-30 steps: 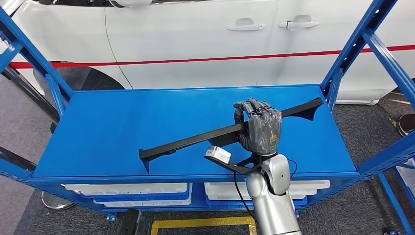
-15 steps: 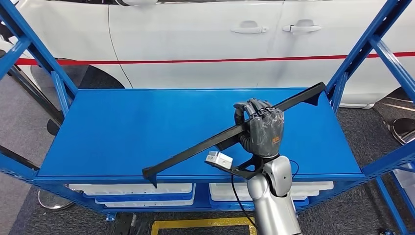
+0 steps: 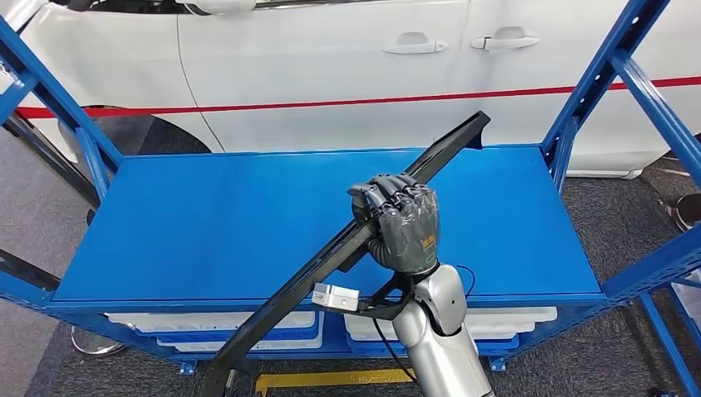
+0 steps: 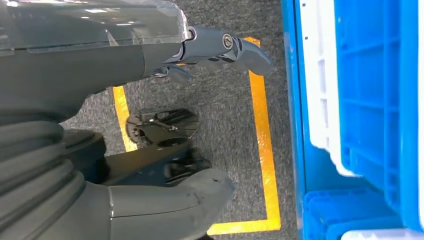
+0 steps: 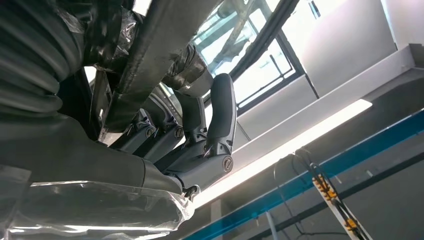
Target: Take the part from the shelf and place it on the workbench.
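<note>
Since a moment ago, the long thin black plastic part (image 3: 347,244) has swung steeper, its low end dropping past the front edge of the blue metal shelf (image 3: 165,223). My right hand (image 3: 402,223) grips its middle; my left hand (image 4: 150,65) holds nothing, fingers apart. It looks light, stiff and tippy, so holding the middle seems best.

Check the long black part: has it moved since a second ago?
Yes. The black part, gripped by the right hand, has swung steeper and leftward against the blue shelf: its far end now rises past the back edge, its near end hangs below the front.
</note>
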`<state>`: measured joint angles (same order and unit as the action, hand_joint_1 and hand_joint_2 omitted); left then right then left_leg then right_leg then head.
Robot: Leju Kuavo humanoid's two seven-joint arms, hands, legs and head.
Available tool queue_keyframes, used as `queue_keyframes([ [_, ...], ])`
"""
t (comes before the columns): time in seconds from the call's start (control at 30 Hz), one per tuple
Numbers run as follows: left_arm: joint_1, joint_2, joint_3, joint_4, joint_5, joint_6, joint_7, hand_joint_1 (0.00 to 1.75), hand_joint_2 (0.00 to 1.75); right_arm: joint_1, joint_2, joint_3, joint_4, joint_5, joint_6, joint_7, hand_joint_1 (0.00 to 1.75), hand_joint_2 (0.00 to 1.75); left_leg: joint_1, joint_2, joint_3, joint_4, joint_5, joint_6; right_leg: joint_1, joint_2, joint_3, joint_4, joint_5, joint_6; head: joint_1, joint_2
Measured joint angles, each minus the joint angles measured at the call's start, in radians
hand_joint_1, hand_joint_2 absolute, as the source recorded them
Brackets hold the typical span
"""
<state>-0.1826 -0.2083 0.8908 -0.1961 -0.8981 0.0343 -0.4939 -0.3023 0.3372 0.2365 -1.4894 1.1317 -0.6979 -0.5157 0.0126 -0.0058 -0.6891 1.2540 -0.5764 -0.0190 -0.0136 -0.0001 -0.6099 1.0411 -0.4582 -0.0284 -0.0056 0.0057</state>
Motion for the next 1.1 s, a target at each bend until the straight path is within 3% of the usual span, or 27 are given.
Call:
queue_keyframes([
  [0.03, 0.002, 0.000, 0.001, 0.000, 0.000, 0.000, 0.001, 0.00, 1.75, 0.000, 0.000, 0.002, 0.003, 0.000, 0.000, 0.000, 1.75, 1.75, 0.000, 0.000, -0.021, 0.044, -0.010, -0.001, 0.001, 0.000, 0.000, 0.000, 0.000, -0.001, 0.000, 0.000],
  [0.07, 0.003, 0.000, 0.001, 0.000, 0.000, 0.002, 0.002, 0.00, 1.75, 0.000, 0.000, 0.004, 0.006, 0.000, 0.000, 0.000, 1.75, 1.75, 0.000, 0.000, -0.024, 0.048, 0.000, 0.000, 0.002, 0.000, 0.001, 0.001, -0.001, -0.001, 0.000, 0.000],
  [0.1, 0.004, 0.000, 0.001, 0.000, 0.000, 0.004, 0.005, 0.00, 1.75, 0.000, 0.000, 0.007, 0.008, -0.001, 0.000, -0.001, 1.75, 1.75, 0.000, 0.000, -0.008, 0.014, 0.028, 0.003, 0.003, 0.001, 0.001, 0.001, -0.001, -0.001, 0.000, 0.000],
  [0.2, 0.004, 0.000, 0.002, 0.000, -0.002, 0.012, 0.035, 0.00, 1.75, 0.000, 0.000, 0.028, 0.012, -0.010, -0.001, -0.007, 1.75, 1.75, -0.005, -0.001, 0.083, -0.181, 0.116, 0.021, 0.006, 0.003, 0.002, 0.003, 0.000, 0.002, 0.000, 0.000],
  [0.23, 0.004, 0.000, 0.002, 0.000, -0.006, 0.013, 0.051, 0.00, 1.75, 0.000, 0.000, 0.040, 0.014, -0.014, -0.001, -0.007, 1.75, 1.75, -0.008, -0.001, 0.098, -0.214, 0.125, 0.027, 0.007, 0.003, 0.000, 0.003, 0.002, 0.006, 0.000, 0.000],
  [0.33, 0.011, -0.002, 0.003, 0.000, -0.022, 0.017, 0.095, 0.00, 1.75, -0.001, -0.002, 0.085, 0.019, -0.021, -0.001, 0.010, 1.75, 1.75, -0.009, -0.001, 0.102, -0.235, 0.133, 0.037, 0.007, 0.003, -0.004, 0.003, 0.005, 0.020, 0.000, 0.000],
  [0.4, 0.015, -0.006, 0.003, 0.000, -0.031, 0.019, 0.111, 0.00, 1.75, 0.000, -0.007, 0.114, 0.019, -0.029, -0.001, 0.033, 1.75, 1.75, -0.003, 0.002, 0.103, -0.250, 0.146, 0.048, 0.008, 0.004, -0.013, 0.031, -0.027, 0.030, 0.000, 0.000],
  [0.5, 0.018, -0.010, 0.001, 0.000, -0.040, 0.019, 0.124, 0.00, 1.75, 0.010, -0.016, 0.141, 0.019, -0.041, -0.001, 0.058, 1.75, 1.75, -0.002, 0.005, 0.091, -0.254, 0.158, 0.058, 0.006, 0.004, -0.069, 0.190, -0.136, 0.040, 0.000, 0.000],
  [0.53, 0.019, -0.010, 0.001, 0.000, -0.042, 0.019, 0.127, 0.00, 1.75, 0.015, -0.019, 0.146, 0.019, -0.045, -0.001, 0.062, 1.75, 1.75, -0.003, 0.006, 0.087, -0.253, 0.160, 0.059, 0.006, 0.004, -0.085, 0.237, -0.159, 0.042, 0.001, 0.000],
  [0.6, 0.021, -0.011, 0.001, 0.000, -0.044, 0.018, 0.129, 0.00, 1.75, 0.021, -0.021, 0.150, 0.019, -0.048, -0.001, 0.066, 1.75, 1.75, -0.003, 0.006, 0.082, -0.251, 0.163, 0.059, 0.005, 0.003, -0.097, 0.277, -0.175, 0.044, 0.001, 0.000],
  [0.77, 0.021, -0.011, 0.001, 0.000, -0.044, 0.018, 0.129, 0.00, 1.75, 0.022, -0.021, 0.150, 0.019, -0.049, -0.001, 0.066, 1.75, 1.75, -0.003, 0.006, 0.082, -0.251, 0.163, 0.059, 0.005, 0.003, -0.097, 0.279, -0.175, 0.045, 0.001, 0.000],
  [0.87, 0.024, -0.012, 0.000, 0.000, -0.044, 0.018, 0.132, 0.00, 1.75, 0.027, -0.024, 0.157, 0.020, -0.052, -0.001, 0.069, 1.75, 1.75, -0.002, 0.006, 0.073, -0.246, 0.167, 0.056, 0.001, 0.003, -0.074, 0.255, -0.152, 0.047, 0.000, 0.000],
  [0.93, 0.025, -0.014, 0.000, 0.000, -0.045, 0.018, 0.136, 0.00, 1.75, 0.030, -0.026, 0.173, 0.021, -0.053, -0.001, 0.074, 1.75, 1.75, -0.002, 0.005, 0.056, -0.232, 0.173, 0.048, -0.003, 0.003, 0.010, 0.125, -0.098, 0.047, 0.000, 0.000],
  [0.97, 0.026, -0.015, 0.000, 0.000, -0.045, 0.018, 0.137, 0.00, 1.75, 0.029, -0.026, 0.182, 0.021, -0.053, -0.001, 0.077, 1.75, 1.75, -0.002, 0.004, 0.047, -0.227, 0.181, 0.036, -0.002, 0.004, 0.040, 0.066, -0.075, 0.039, 0.000, 0.000],
  [1.0, 0.026, -0.016, -0.001, 0.000, -0.045, 0.017, 0.139, 0.00, 1.75, 0.027, -0.026, 0.198, 0.024, -0.059, -0.001, 0.085, 1.75, 1.75, -0.001, 0.003, 0.030, -0.202, 0.161, 0.023, -0.002, 0.004, 0.059, 0.012, -0.049, 0.026, 0.000, 0.000],
  [1.07, 0.026, -0.018, -0.001, 0.000, -0.040, 0.013, 0.141, 0.00, 1.75, 0.020, -0.030, 0.243, 0.036, -0.088, -0.001, 0.105, 1.75, 1.75, 0.003, 0.002, -0.015, -0.051, 0.061, -0.001, 0.002, 0.001, 0.014, 0.003, -0.011, 0.001, -0.001, 0.000],
  [1.1, 0.026, -0.018, 0.000, 0.000, -0.038, 0.011, 0.141, 0.00, 1.75, 0.017, -0.033, 0.266, 0.044, -0.105, -0.001, 0.115, 1.75, 1.75, 0.004, 0.002, -0.026, 0.023, 0.015, -0.005, 0.003, -0.001, -0.010, 0.003, 0.008, -0.005, -0.001, 0.000],
])
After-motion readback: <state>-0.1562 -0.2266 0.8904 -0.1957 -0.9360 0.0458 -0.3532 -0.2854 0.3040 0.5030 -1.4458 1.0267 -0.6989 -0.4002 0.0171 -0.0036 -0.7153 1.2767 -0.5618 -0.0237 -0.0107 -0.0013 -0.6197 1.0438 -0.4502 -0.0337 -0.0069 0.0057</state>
